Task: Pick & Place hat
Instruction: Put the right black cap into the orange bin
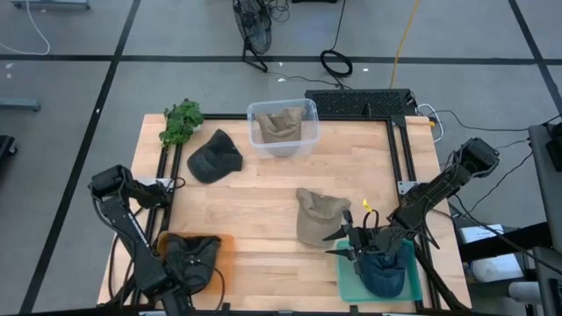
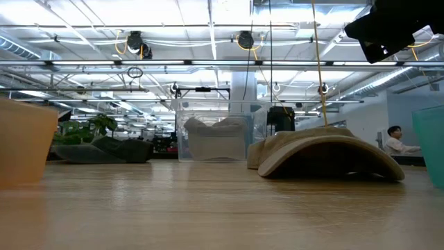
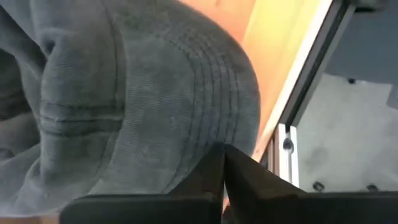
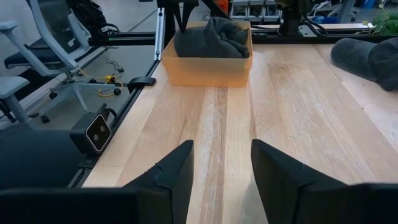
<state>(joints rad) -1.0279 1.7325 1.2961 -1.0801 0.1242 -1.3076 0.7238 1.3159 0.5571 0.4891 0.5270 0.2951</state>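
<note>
A tan hat [image 1: 318,217] lies on the table right of centre, crown up; it also shows in the low view [image 2: 326,156]. My right gripper [image 1: 349,239] is open and empty just right of it, above the left edge of a green bin [image 1: 351,279] that holds a dark blue hat [image 1: 384,274]. In the right wrist view, my right gripper [image 4: 221,180] has only bare table between its fingers. My left gripper [image 3: 222,163] is shut, pointing down over a dark grey hat [image 3: 143,93] that lies in an orange bin [image 1: 219,241] at the near left. My left gripper points down with its shut fingertips [image 3: 214,158] at the edge of the dark grey hat's stitched brim [image 3: 211,93]. I cannot tell whether they touch it. The hat lies in the orange bin.
A black hat [image 1: 215,156] lies at the far left beside a green plant [image 1: 182,121]. A clear bin [image 1: 283,112] at the far middle holds another tan hat [image 1: 279,128]. Bare wood lies between the two near bins. A black frame [image 1: 399,154] runs along the table's edges.
</note>
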